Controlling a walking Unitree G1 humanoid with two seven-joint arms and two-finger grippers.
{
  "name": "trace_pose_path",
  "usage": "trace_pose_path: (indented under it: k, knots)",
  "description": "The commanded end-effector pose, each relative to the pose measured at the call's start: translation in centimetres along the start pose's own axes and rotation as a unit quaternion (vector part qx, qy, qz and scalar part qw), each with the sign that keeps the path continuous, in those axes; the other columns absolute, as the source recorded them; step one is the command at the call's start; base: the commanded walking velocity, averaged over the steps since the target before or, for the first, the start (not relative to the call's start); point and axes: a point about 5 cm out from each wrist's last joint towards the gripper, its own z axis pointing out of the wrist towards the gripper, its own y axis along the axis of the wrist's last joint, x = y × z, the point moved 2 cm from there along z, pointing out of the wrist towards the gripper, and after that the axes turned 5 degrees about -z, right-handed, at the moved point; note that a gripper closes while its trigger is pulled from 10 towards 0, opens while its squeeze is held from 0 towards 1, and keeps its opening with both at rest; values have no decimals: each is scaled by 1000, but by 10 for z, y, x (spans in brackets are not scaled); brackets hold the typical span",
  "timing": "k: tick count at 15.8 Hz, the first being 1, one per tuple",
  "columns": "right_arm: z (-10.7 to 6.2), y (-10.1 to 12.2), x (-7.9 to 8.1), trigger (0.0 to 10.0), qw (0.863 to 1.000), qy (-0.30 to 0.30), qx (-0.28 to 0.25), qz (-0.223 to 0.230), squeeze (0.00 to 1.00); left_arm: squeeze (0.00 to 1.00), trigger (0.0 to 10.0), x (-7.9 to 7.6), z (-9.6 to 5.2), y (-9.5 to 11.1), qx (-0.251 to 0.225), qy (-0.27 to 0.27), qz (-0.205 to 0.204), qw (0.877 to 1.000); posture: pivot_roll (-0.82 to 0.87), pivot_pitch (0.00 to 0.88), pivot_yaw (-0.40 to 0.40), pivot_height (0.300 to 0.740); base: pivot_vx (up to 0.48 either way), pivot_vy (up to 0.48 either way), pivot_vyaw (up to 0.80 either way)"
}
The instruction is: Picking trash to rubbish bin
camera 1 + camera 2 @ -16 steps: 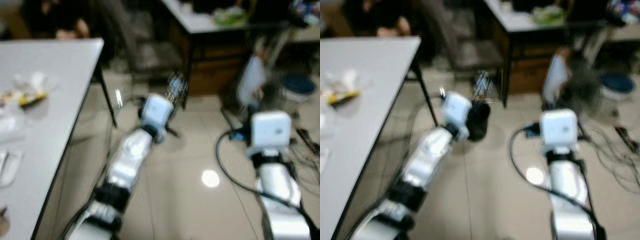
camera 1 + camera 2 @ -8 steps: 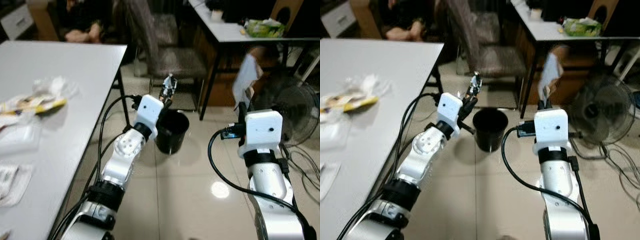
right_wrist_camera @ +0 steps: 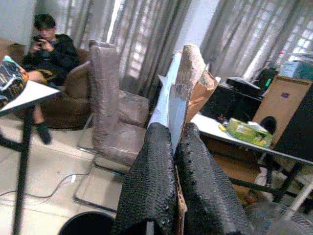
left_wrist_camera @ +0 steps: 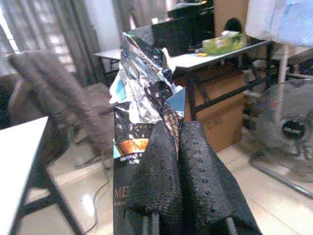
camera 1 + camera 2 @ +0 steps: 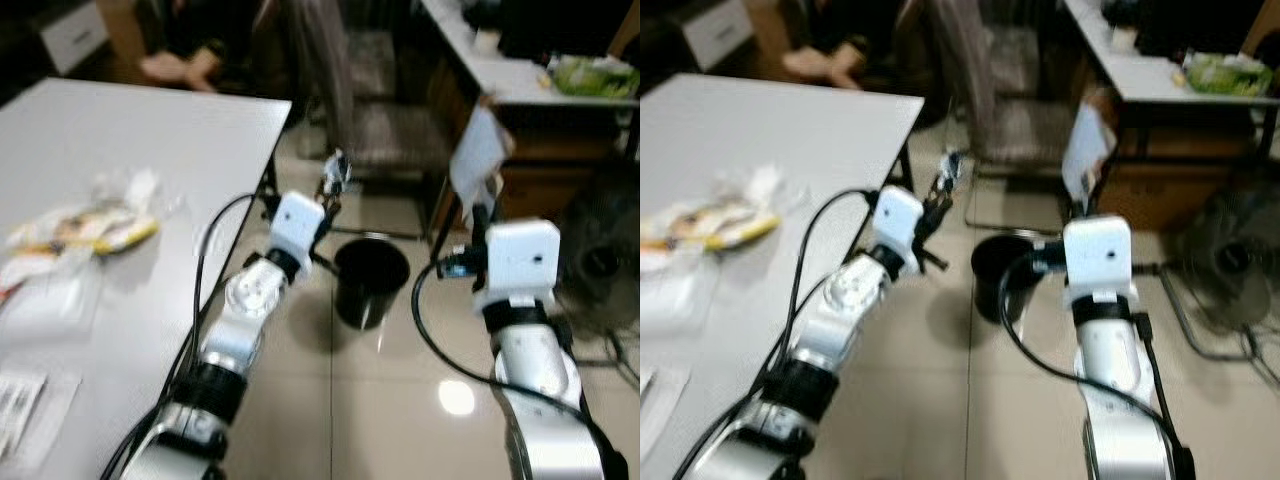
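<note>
Rubbish bin [image 5: 370, 282]: a black bucket, standing open on the tiled floor between the two arms, just off the corner of the white table [image 5: 150, 150].
Left gripper [image 5: 333, 180]: reaching out above and just to the table side of the bin, its black fingers [image 4: 168, 181] pressing together on a crumpled foil wrapper [image 4: 142, 88] that is sticking up past the tips.
Right gripper [image 5: 1087, 185]: held out on the far side of the bin from the table, fingers [image 3: 156, 176] pinching a flat piece of brown and white card [image 3: 188, 88] standing upright.
On the table: more trash lying well away from the bin, a yellow and clear plastic wrapper [image 5: 85, 225] among it.
Beyond the bin: a grey chair [image 5: 375, 120], a second desk [image 5: 520, 75] carrying a green packet [image 5: 590, 72], and a person [image 3: 46, 49] sitting on a sofa.
Near the bin: a floor fan [image 5: 1230, 265] and black cables [image 5: 440, 330] trailing along the right arm.
</note>
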Motion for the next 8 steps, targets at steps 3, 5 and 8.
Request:
trace_pose_path:
  k: [3,5,8]
  knots:
    - [0,-1,-7,10000,1000,-11,0,-7,0,0,0,-14,4,3,-6,-22,4,1000,71,63,8,740,480,0,0]
    - [0,-1,-6,10000,1000,-11,0,-7,0,0,0,-14,4,3,-6,-23,4,1000,72,64,7,740,480,0,0]
    - [1,-1,-6,10000,1000,-10,-1,-6,0,0,0,-14,3,1,-4,-25,5,1000,74,64,5,740,480,0,0]
